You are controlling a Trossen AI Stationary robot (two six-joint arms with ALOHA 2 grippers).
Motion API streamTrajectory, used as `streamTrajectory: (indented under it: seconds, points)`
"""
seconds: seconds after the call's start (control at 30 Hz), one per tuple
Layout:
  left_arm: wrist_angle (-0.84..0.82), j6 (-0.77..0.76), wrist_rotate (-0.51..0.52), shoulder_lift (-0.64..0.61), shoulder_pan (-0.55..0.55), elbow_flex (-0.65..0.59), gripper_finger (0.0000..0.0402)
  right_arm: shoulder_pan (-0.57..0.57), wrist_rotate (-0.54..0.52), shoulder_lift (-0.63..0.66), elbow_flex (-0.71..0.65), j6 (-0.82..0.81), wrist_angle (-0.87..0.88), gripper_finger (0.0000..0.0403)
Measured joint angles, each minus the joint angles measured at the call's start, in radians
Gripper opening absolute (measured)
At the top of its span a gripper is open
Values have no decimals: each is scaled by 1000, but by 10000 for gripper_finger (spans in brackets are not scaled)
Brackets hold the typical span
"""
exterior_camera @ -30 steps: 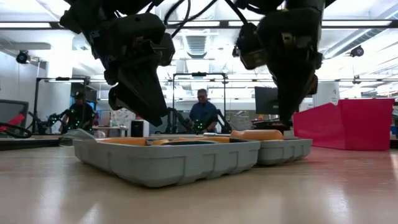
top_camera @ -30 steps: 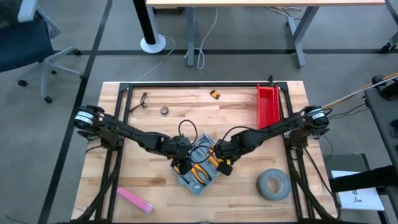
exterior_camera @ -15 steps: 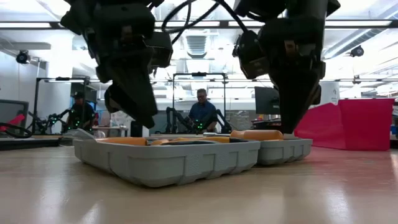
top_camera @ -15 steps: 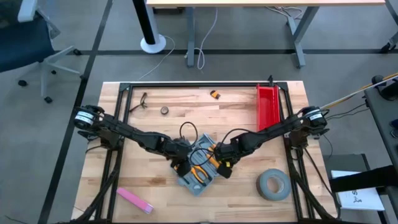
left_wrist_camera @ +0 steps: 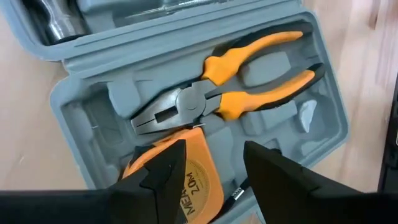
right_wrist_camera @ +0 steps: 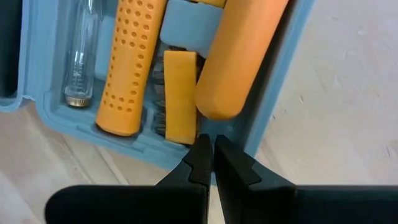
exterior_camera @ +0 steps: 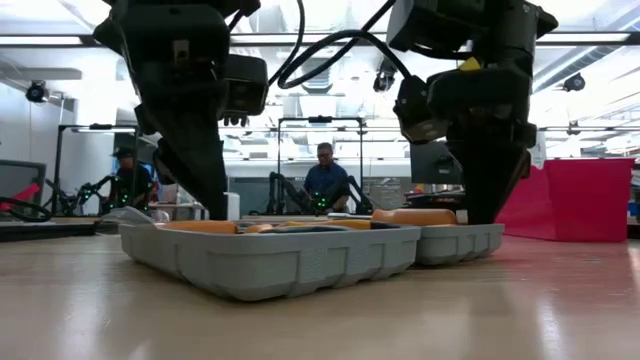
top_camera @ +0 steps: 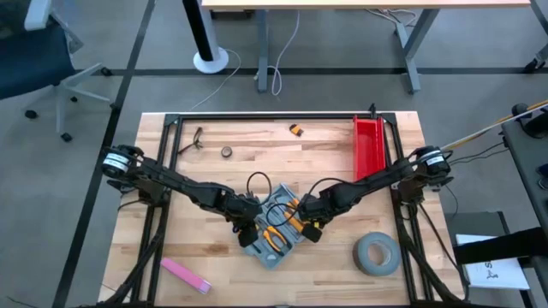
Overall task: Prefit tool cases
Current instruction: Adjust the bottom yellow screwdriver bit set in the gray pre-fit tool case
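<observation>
One blue-grey tool case [top_camera: 276, 228] lies open flat near the middle of the wooden table [top_camera: 223, 184], set at a slant, w/ both halves up. It's plastic w/ rounded corners and ribbed outer walls, inside moulded into tool-shaped recesses. One half holds orange-handled pliers [left_wrist_camera: 236, 87] lying in their recess, and an orange tape measure [left_wrist_camera: 180, 177] beside the plier jaws. Other half holds a fat orange handle [right_wrist_camera: 242, 56], an orange dotted handle [right_wrist_camera: 127, 62], a small orange block [right_wrist_camera: 179, 96] between them and a clear tube [right_wrist_camera: 81, 56] w/ metal end.

Left gripper [left_wrist_camera: 208, 168] hangs over the pliers half, fingers parted either side of the tape measure; can't tell if they touch it. Right gripper [right_wrist_camera: 207, 155] is at the case's edge by the fat handle, fingers pressed together w/ nothing between.

Elsewhere on table: red bin [top_camera: 369, 144] at the far right, grey tape roll [top_camera: 376, 254] near right, pink bar [top_camera: 186, 275] near left. Low view shows 2 people [exterior_camera: 326, 180] in the room behind
</observation>
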State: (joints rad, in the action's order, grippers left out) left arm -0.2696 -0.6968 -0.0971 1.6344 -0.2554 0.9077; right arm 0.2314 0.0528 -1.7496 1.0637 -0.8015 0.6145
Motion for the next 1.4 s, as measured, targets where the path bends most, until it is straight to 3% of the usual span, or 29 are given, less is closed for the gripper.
streamTrajectory:
  seconds: [0.2, 0.63, 0.87, 1.17, 1.4]
  points:
    - [8, -17, -52, 0, 0, 0, 174, 0, 4, -7, -1, 13, 0, 0]
    - [9, -28, -40, 0, -1, 0, 181, 0, 29, -46, 0, 3, -4, 0]
    - [17, -19, 28, 0, -1, 0, 170, 0, 156, -59, -1, 78, -115, 0]
    - [18, -14, 26, 0, -1, 0, 162, -11, 105, -60, 1, 36, -42, 0]
    - [29, -11, -102, 0, -5, 2, 173, -23, 82, -60, 0, 51, -15, 0]
